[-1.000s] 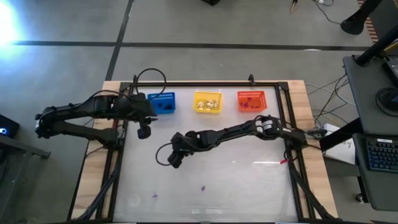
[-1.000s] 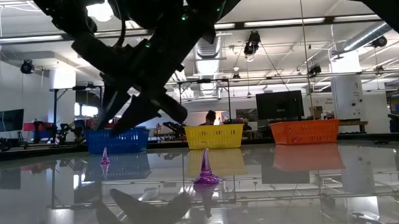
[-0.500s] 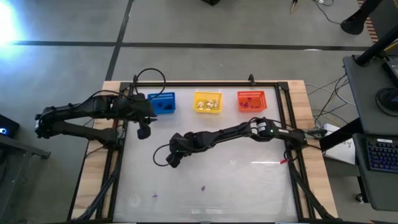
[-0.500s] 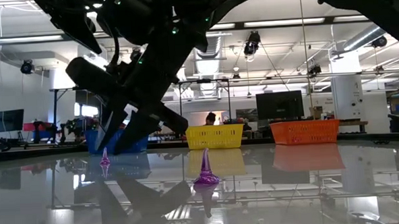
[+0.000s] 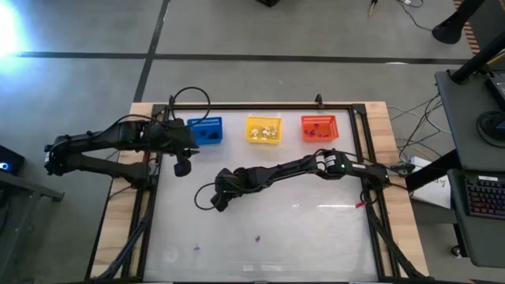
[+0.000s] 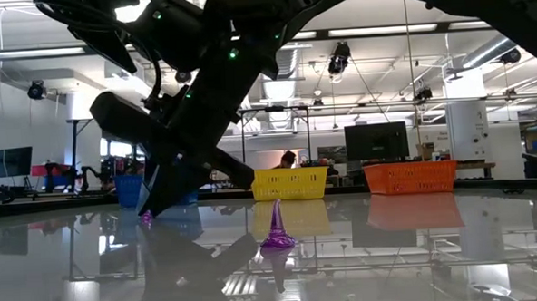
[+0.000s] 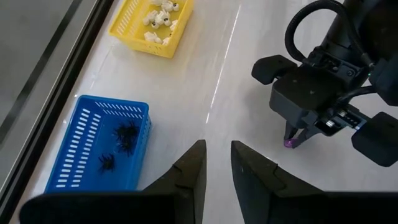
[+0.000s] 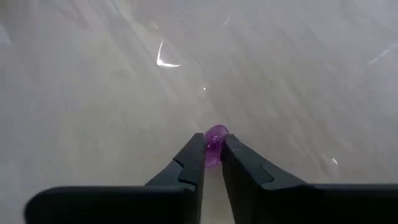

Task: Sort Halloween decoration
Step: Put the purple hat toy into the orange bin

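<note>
Glossy pale counter (image 5: 316,229) inside a dark frame, with wooden edges at both sides. Three small mesh baskets of plastic in a row at the far edge: blue basket (image 5: 207,130) with black spider-like trinkets (image 7: 119,138), yellow basket (image 5: 263,129) with white trinkets (image 7: 158,12), orange-red basket (image 5: 319,128) with something dark and small inside.

Right end effector (image 8: 211,157) low at the counter, fingers nearly together and pinching a small purple trinket (image 8: 215,140), translucent and rounded in the right wrist view. Same piece visible as a purple tip under the fingers in the left wrist view. Right arm stretched long across the middle of the counter, from the right side toward the left, wrist bent down.

Two more purple trinkets loose on the counter nearer the front edge: purple cone (image 6: 276,230), pointed with a flared base like a tiny hat, standing upright, and another purple piece (image 5: 196,248) well apart to its left, too small for its shape.

Left end effector (image 7: 216,163) raised beside the blue basket, fingers slightly apart, nothing between them. Left arm folded at the left rim, forearm along the far side.
</note>
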